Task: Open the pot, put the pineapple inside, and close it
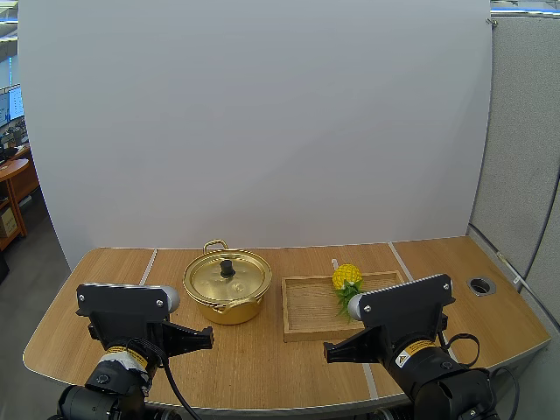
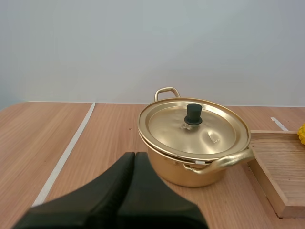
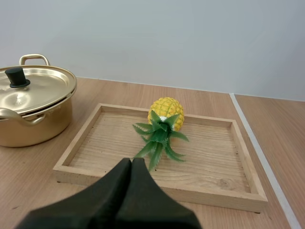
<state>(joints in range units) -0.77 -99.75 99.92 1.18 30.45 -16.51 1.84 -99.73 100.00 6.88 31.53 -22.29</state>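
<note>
On wooden table [image 1: 262,367], round golden metal pot [image 1: 227,287] sits with flat golden lid [image 2: 193,131] on, black knob [image 2: 193,114] up — opening step not yet begun. Small yellow pineapple with green leaves [image 3: 164,117] lies on its side in shallow wooden tray [image 3: 205,171] just beside pot. Left gripper [image 2: 134,156] closed on nothing; right gripper [image 3: 132,161] same, near tray's front edge. Next, by my read — left jaws part, drop over knob, pinch, lift lid clear.

We held our left arm [image 1: 122,306] and right arm [image 1: 404,308] low and drawn back by their bases, side by side, with our left gripper [image 2: 134,157] and right gripper [image 3: 132,162] both pointing forward, each pressed tip to tip into one dark wedge, gripping nothing.
</note>
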